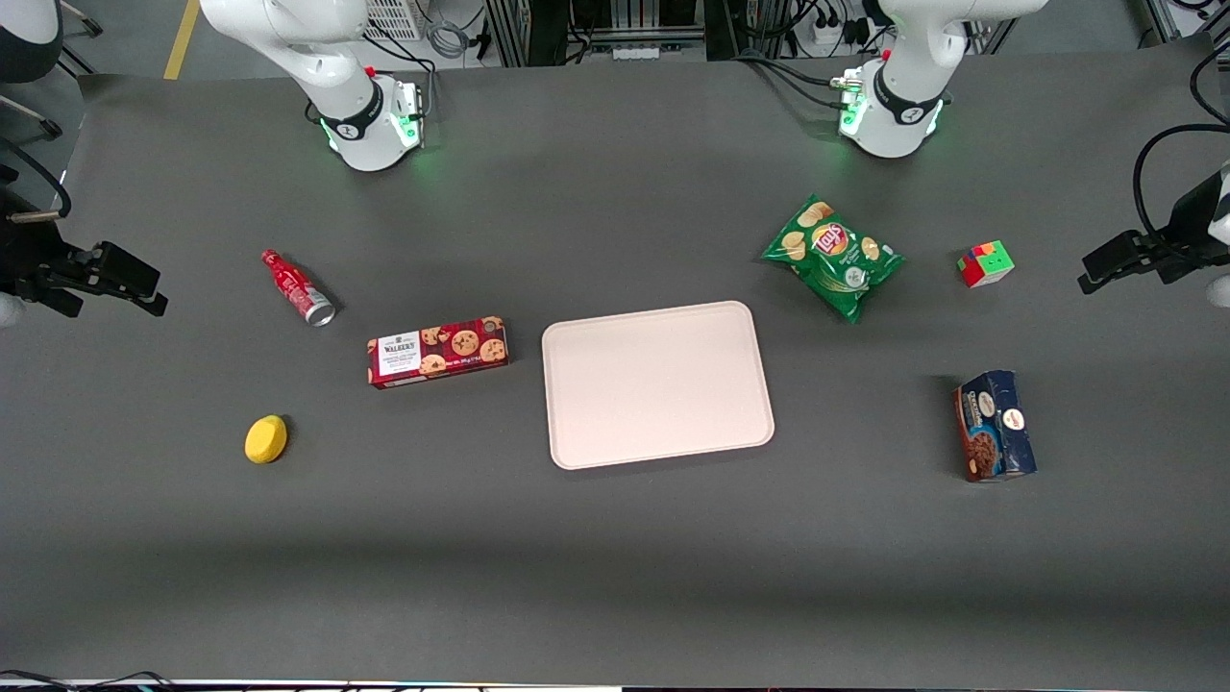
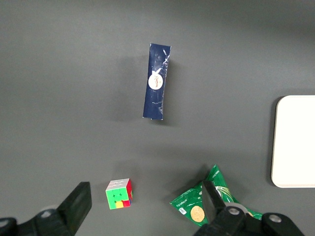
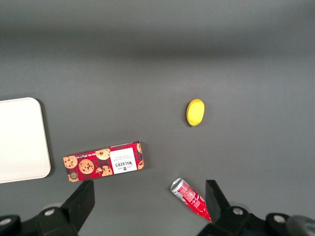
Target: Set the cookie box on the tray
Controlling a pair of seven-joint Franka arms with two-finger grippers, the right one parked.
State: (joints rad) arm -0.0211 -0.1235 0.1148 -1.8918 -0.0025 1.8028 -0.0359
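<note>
The cookie box (image 1: 996, 426) stands on the table (image 1: 615, 577) toward the working arm's end, well apart from the tray (image 1: 657, 384). The tool (image 2: 147, 209) hangs spread and empty, seemingly high above the table, between a colour cube (image 2: 119, 193) and a green chip bag (image 2: 211, 199).

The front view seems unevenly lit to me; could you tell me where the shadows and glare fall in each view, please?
Front view: a dark band crosses the table nearer the camera than the tray; the cookie box casts a soft shadow. Left wrist view: even light, the tray's corner washed out, and the open gripper is dark. Right wrist view: a darker band across the table.
</note>
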